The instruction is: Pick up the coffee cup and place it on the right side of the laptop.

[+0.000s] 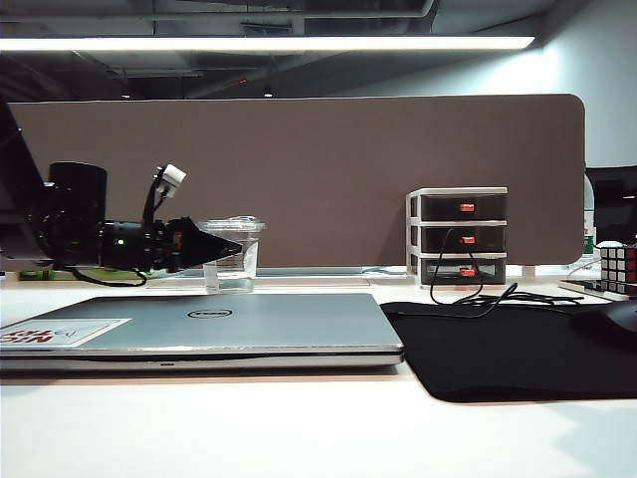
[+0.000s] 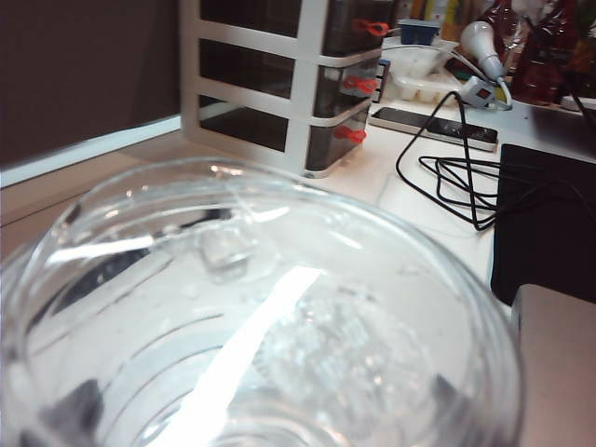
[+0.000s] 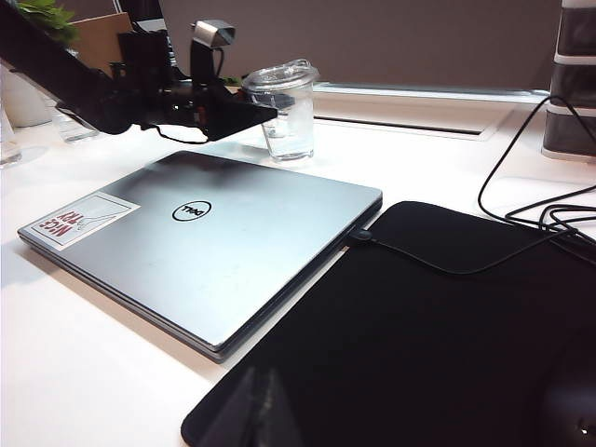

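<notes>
The clear lidded coffee cup stands on the white table just behind the closed silver laptop. My left gripper reaches in level from the left, open, its dark fingertips on either side of the cup, which fills the left wrist view. In the right wrist view the left gripper meets the cup beyond the laptop. My right gripper hangs low over the black mat, its fingers together as one dark wedge with nothing in them.
A black mat lies right of the laptop, touching its edge. A white drawer unit with black cables stands behind the mat. A Rubik's cube sits far right. A brown partition closes the back.
</notes>
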Motion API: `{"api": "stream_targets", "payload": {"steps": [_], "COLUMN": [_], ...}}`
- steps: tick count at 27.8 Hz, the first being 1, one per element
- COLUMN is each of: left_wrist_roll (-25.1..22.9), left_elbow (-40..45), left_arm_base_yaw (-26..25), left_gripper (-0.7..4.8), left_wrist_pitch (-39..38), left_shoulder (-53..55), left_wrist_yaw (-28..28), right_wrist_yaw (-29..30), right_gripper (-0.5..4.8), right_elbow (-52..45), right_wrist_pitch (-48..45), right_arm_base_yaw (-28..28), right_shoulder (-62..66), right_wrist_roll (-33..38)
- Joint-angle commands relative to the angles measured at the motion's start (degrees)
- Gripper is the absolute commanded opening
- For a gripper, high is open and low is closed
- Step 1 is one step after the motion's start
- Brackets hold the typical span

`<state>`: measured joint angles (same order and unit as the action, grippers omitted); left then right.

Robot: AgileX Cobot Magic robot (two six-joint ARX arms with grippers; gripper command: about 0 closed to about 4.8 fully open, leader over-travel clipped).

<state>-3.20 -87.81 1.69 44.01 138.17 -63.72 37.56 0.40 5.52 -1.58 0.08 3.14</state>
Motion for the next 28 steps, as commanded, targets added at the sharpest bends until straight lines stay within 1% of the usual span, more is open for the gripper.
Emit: {"api": "stream_targets", "payload": {"steps": [1,4,6,11,15,19,20,22,23,25,28], "left_wrist_roll": [-3.0,-5.2,-5.4,-5.4,-5.4,-5.4,-5.4,-5.4,-5.4,-5.4,-5.4], "left_elbow": [-1.0,-1.0,-1.0,-1.0,-1.0,-1.0,-1.0,-1.0,-1.0,-1.0,-1.0], "left_arm_base_yaw": [1.2,1.9,2.5,2.9,2.9,2.9,2.9,2.9,2.9,2.9,2.9], "left_gripper": [4.79,4.79,4.79,4.79,4.79,4.79,4.44,3.96,3.61,3.33,3.30], "left_wrist_pitch": [-1.3,-1.8,-1.3,-1.0,-1.0,0.7,1.5,2.1,2.2,2.2,2.3], "left_shoulder": [0.2,0.5,1.2,1.3,1.3,1.3,1.3,1.3,1.3,1.3,1.3], "left_wrist_yaw": [1.6,3.8,5.6,7.6,7.5,7.5,7.5,7.5,7.5,7.5,7.5], "right_wrist_yaw": [0.1,0.1,0.1,0.1,0.1,0.1,0.1,0.1,0.1,0.1,0.1], "right_gripper": [-0.01,-0.01,-0.01,-0.01,-0.01,-0.01,-0.01,-0.01,-0.01,-0.01,-0.01], "right_elbow": [-0.4,-0.4,-0.4,-0.4,-0.4,-0.4,-0.4,-0.4,-0.4,-0.4,-0.4], "right_wrist_pitch": [-0.6,-0.6,-0.6,-0.6,-0.5,-0.5,-0.5,-0.5,-0.5,-0.5,-0.5], "right_arm_base_yaw": [0.1,0.1,0.0,0.1,0.0,0.0,0.0,0.0,0.0,0.0,0.0], "right_shoulder": [-0.1,-0.1,-0.1,-0.1,-0.1,-0.1,-0.1,-0.1,-0.1,-0.1,-0.1], "right_wrist_roll": [-0.2,-0.2,-0.2,-0.2,-0.2,-0.2,-0.2,-0.2,-0.2,-0.2,-0.2]}}
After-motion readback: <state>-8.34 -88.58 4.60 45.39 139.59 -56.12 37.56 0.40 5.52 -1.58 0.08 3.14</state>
